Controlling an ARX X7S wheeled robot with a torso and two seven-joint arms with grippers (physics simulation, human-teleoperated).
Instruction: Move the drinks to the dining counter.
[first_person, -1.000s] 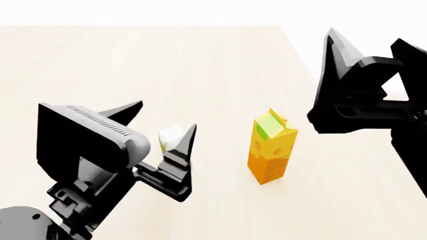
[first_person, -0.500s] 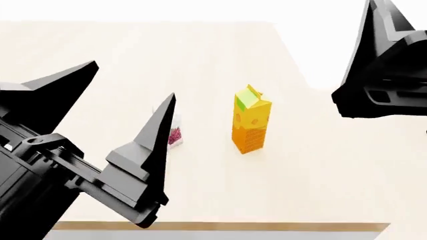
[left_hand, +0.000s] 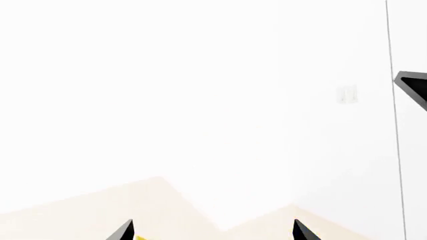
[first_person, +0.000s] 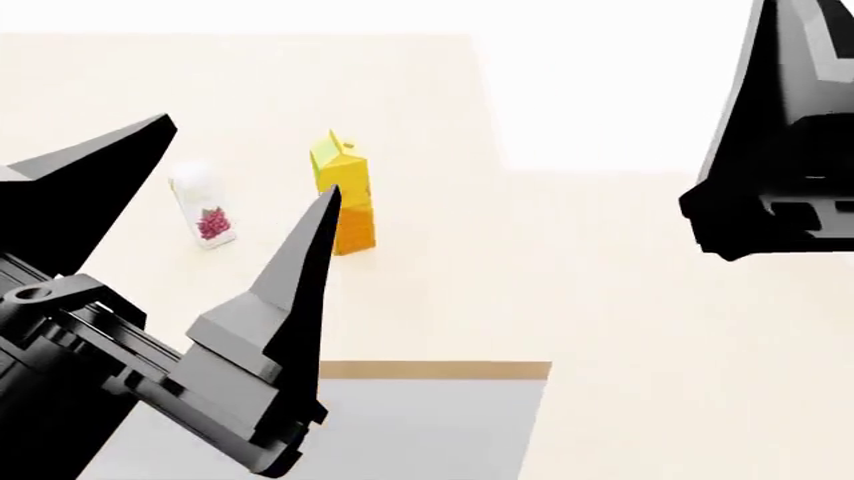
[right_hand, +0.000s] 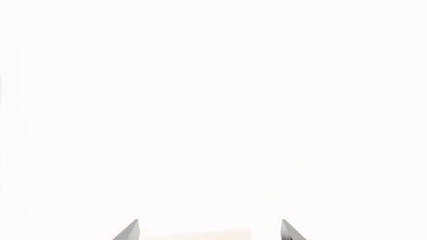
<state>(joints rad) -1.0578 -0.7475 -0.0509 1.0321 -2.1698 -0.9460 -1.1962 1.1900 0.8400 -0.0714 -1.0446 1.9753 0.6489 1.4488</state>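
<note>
Two drinks stand upright on the pale cream table (first_person: 561, 250), both well in from its wood-banded near edge. Taking the yellow-orange juice carton (first_person: 346, 200) as the landmark: it has a gable top with a green patch near the peak, a yellow upper half and a deeper orange lower half. The small white carton (first_person: 206, 205), marked with a pink-red berry picture on its front, stands just beside the juice carton, on the side toward the robot's left, apart from it with bare tabletop between them.

The left hand (first_person: 234, 205) fills the lower left of the head view, raised above the table and nearer the camera than the juice carton. Its two dark pointed fingers are spread wide apart and grip nothing; one fingertip overlaps the lower part of the juice carton in the picture. In the left wrist view only the two fingertips show, well separated, with a sliver of yellow beside one of them and the cream tabletop (left_hand: 93, 210) beyond.

The right hand (right_hand: 208, 229) is held high, off to the robot's right of the juice carton and well apart from it. Its wrist view shows two grey fingertips standing apart with nothing between them.

The third drink is not in view.
</note>
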